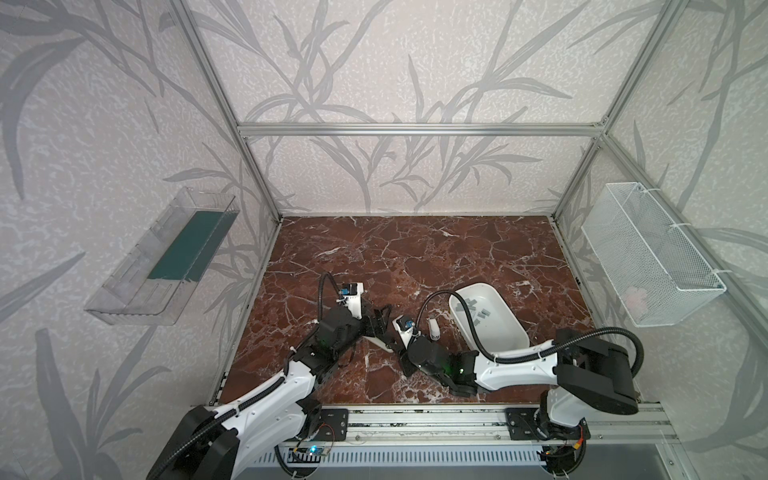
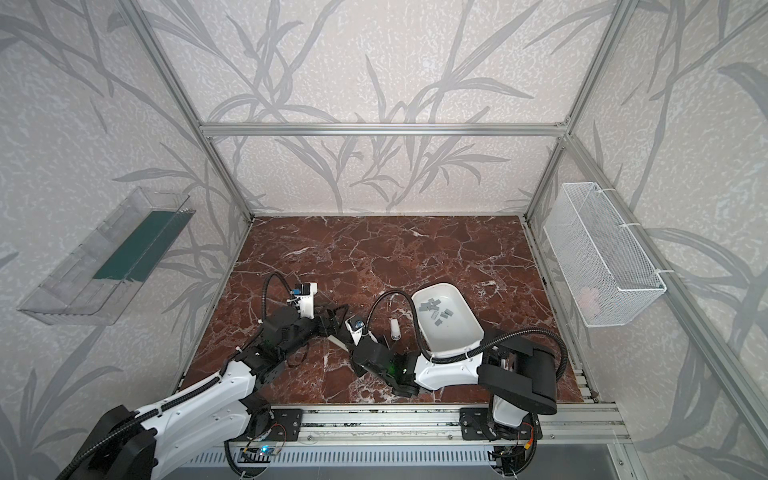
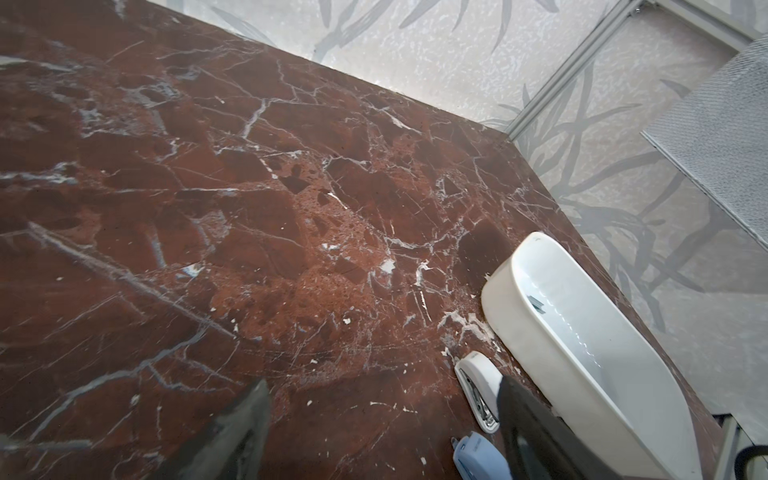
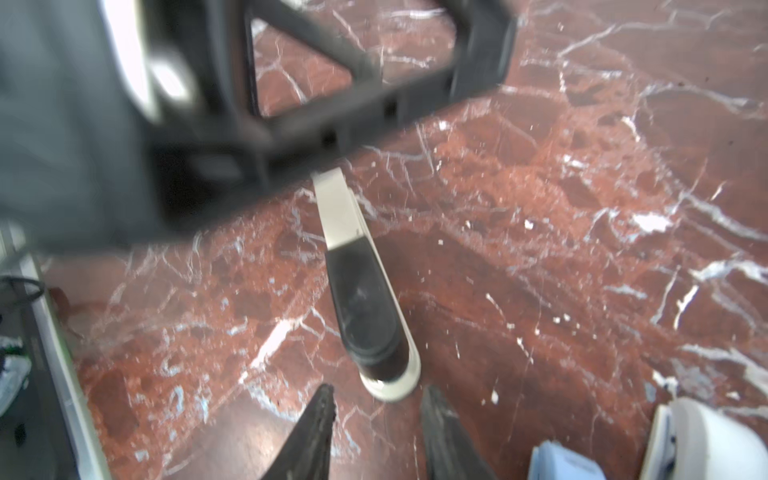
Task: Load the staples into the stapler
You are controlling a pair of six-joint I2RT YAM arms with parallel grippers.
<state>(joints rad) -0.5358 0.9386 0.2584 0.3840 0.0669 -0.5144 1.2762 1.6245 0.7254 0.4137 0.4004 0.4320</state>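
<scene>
The staples (image 2: 433, 309) lie as a loose scatter of grey strips inside a white tray (image 2: 440, 286), toward its far end. The tray sits right of centre on the table (image 1: 415, 257), which is red-brown marble with white veins. A small white stapler (image 1: 433, 329) lies on the table just left of the tray, held by nothing. The left wrist view shows a metal channel along it. A pale blue object (image 3: 478, 457) lies just beside this small stapler on its near side, too cropped to identify. Further left, the stapler to be loaded, long and off-white with a black top (image 4: 361, 291), lies between the two claws, its far end hidden under the left claw's black frame. The left claw (image 3: 382, 380) has its fingers wide apart with nothing between them. The right claw (image 4: 378, 390) has its fingers parted and grips nothing, its tips just short of the long stapler's rounded end. A clear bin (image 1: 162, 266) hangs on the left wall and a wire basket (image 1: 652, 257) on the right wall.
</scene>
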